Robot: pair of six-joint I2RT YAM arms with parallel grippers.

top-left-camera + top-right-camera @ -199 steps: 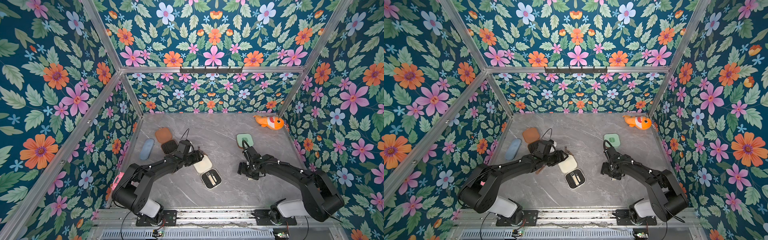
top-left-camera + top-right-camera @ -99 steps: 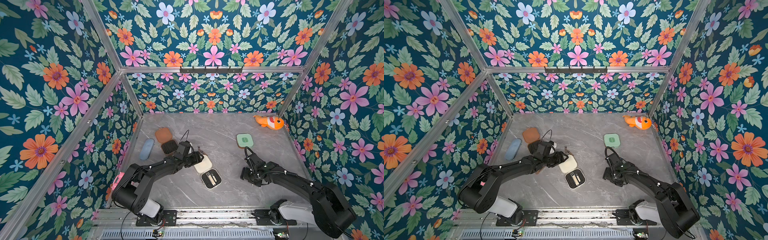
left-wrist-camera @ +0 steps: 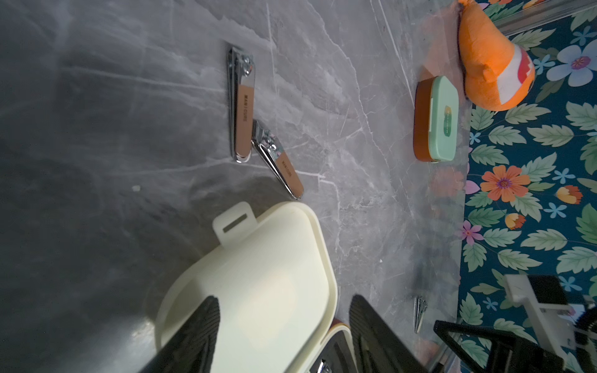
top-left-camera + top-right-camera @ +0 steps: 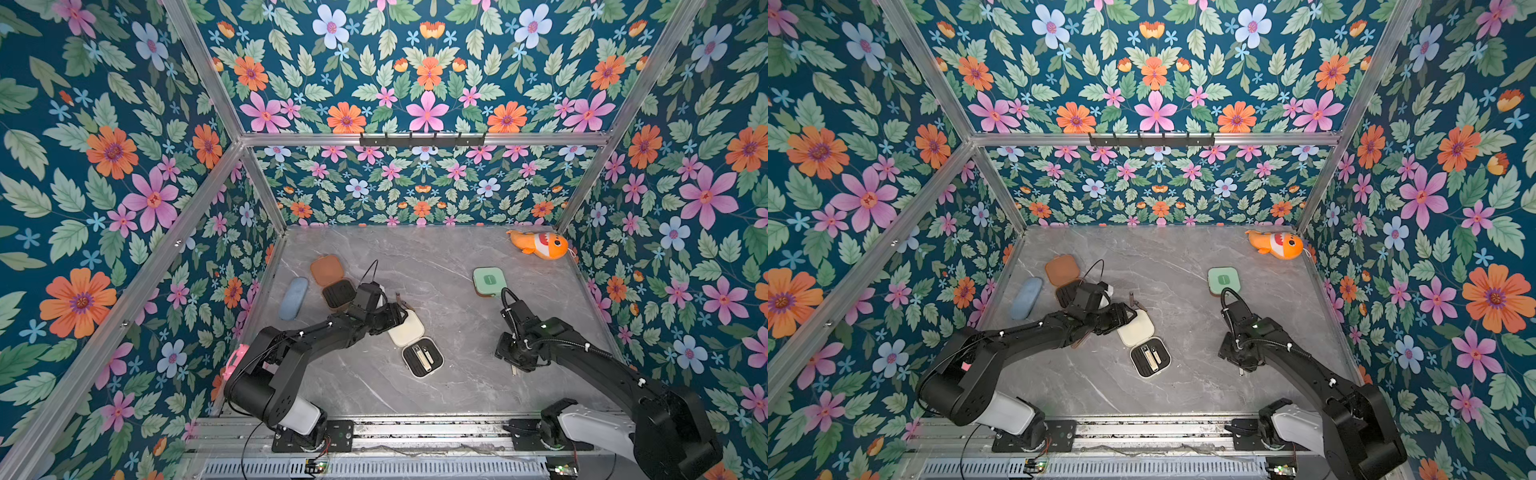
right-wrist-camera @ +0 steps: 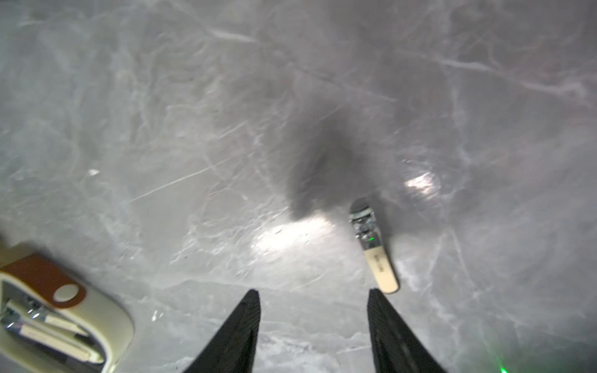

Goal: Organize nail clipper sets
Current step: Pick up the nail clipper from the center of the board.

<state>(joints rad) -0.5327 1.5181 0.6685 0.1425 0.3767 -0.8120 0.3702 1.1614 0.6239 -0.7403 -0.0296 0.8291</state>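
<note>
Left jaws are hovering spread over the cream lid (image 3: 258, 258). Right jaws are standing spread, empty; the clipper (image 5: 374, 252) is lying on the table (image 5: 161, 129) just ahead, off-centre beyond one tip, long axis roughly along their reach.

Left arm (image 4: 316, 332) and right arm (image 4: 582, 353): matte black, white base housings, looped black cables, ribbed jaws.

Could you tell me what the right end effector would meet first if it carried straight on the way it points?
Likely bare table ahead of the right end effector; the cream-handled clipper lies slightly aside.
</note>
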